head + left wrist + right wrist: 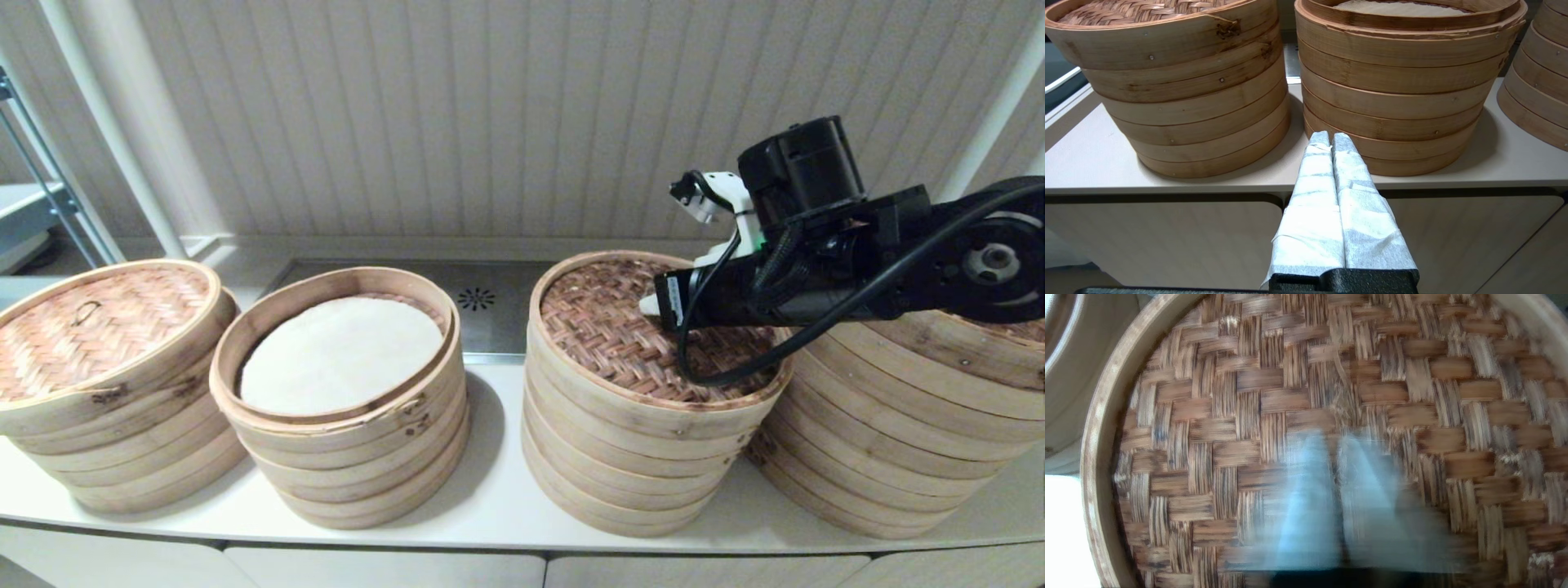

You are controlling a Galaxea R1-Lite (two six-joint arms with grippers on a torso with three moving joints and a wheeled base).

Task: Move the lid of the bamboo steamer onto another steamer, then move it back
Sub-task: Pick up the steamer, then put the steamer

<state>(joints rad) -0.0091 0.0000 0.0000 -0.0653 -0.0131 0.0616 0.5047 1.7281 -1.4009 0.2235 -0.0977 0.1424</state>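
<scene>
The woven bamboo lid lies on the third steamer stack from the left. My right gripper reaches in from the right and points down at the lid's middle. In the right wrist view the lid fills the picture. The padded fingers of the right gripper stand close together, with the thin handle strand running into the narrow gap between them. The second stack has no lid and shows a white cloth. My left gripper is shut and empty, low in front of the counter.
Another lidded stack stands at the far left, and a fourth stack at the far right under my right arm. A metal drain panel lies behind the stacks. The stacks stand near the counter's front edge.
</scene>
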